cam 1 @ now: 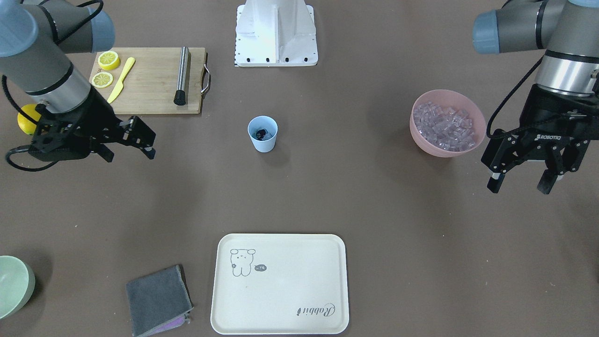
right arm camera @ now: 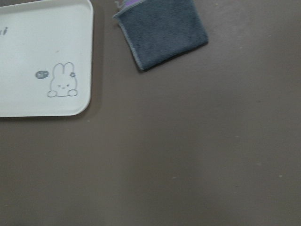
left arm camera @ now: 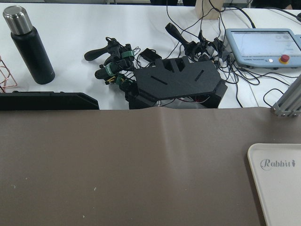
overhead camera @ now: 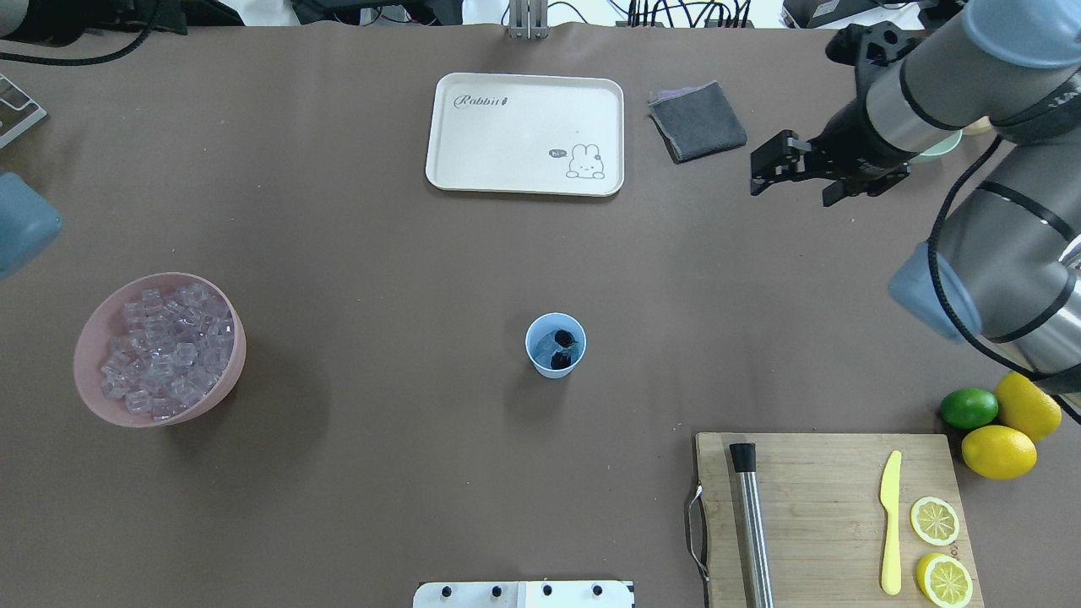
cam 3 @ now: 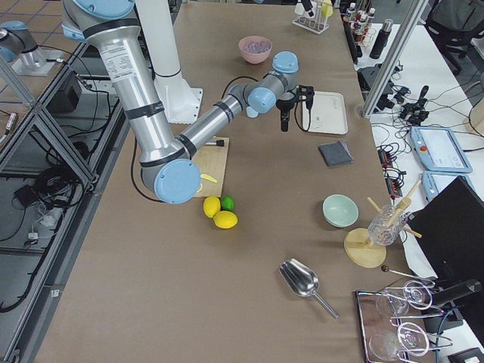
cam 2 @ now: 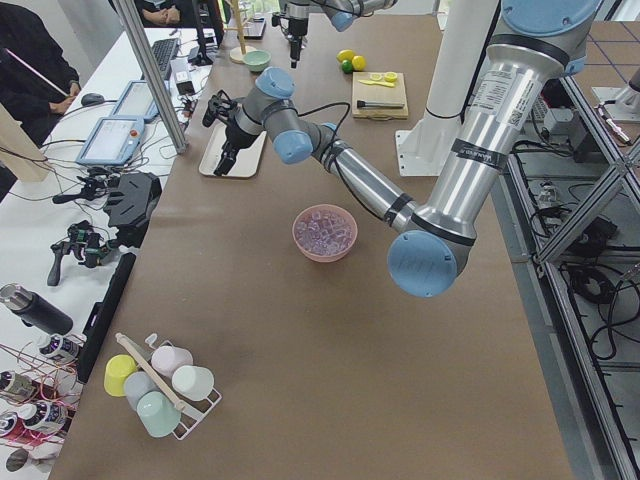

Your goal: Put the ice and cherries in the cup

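- Two sets of jaws are held spread and empty: left gripper [cam 1: 520, 180], right gripper [cam 1: 128, 152].
- Cherries [overhead camera: 562, 350] are lodged in the cup [cam 1: 262, 144] (mid-bench).
- Ice [cam 1: 444, 126] is piled in the pink bowl [cam 1: 420, 140]; any further cube should be released low over the cup's rim.

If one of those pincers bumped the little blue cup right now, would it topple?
Likely, if hit near the rim: the cup tapers to a narrow base and looks like light plastic. The ice and cherries inside sit low, which may steady it somewhat. Pushed low down, it would probably slide instead.
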`<act>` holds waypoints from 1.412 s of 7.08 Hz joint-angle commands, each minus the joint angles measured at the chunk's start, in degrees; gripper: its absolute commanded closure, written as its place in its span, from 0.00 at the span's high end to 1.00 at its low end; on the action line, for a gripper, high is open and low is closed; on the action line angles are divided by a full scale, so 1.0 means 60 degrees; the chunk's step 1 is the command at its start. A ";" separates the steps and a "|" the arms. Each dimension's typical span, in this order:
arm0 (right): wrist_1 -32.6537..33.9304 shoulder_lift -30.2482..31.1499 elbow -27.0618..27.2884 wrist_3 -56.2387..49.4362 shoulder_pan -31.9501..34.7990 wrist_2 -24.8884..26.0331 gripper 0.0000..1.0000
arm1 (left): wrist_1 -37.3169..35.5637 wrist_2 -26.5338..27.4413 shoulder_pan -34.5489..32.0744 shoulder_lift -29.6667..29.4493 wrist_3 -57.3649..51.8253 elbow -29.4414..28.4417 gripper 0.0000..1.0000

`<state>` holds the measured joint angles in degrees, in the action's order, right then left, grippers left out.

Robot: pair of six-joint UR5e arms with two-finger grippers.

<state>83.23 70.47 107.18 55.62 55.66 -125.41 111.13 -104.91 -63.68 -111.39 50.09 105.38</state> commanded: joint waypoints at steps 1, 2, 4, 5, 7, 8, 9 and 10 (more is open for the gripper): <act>0.0205 0.1140 0.0111 -0.1980 0.1190 -0.0643 1.00 | -0.0398 -0.0426 -0.0793 0.0020 -0.1016 -0.0029 0.98; 0.0249 0.1377 0.0125 -0.2526 0.1806 -0.1227 1.00 | -0.0793 -0.1373 -0.1363 0.0035 -0.1444 0.0000 0.98; 0.0249 0.1815 0.0053 -0.3170 0.2104 -0.1350 1.00 | -0.0811 -0.2431 -0.2068 0.0910 -0.2334 0.0234 0.98; 0.0264 0.2399 -0.0020 -0.4105 0.2366 -0.1350 1.00 | -0.0811 -0.2756 -0.2376 0.1697 -0.3430 0.0264 0.98; 0.0496 0.3470 -0.0094 -0.5545 0.3170 -0.1233 0.98 | -0.0826 -0.3298 -0.2423 0.3410 -0.4929 0.0294 0.98; 0.0919 0.3822 -0.0080 -0.6376 0.3638 -0.1247 0.98 | -0.0811 -0.3389 -0.2467 0.3999 -0.5428 0.0293 0.98; 0.0981 0.4362 -0.0167 -0.7675 0.4020 -0.1349 0.99 | -0.0739 -0.3607 -0.2960 0.4629 -0.5839 0.0250 0.98; 0.0996 0.4440 -0.0139 -0.8210 0.4749 -0.1379 1.00 | -0.0738 -0.4537 -0.3516 0.5143 -0.6148 0.0264 0.98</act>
<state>88.68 95.33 106.38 12.09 79.56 -133.35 106.55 -127.19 -81.16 -84.87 16.02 106.99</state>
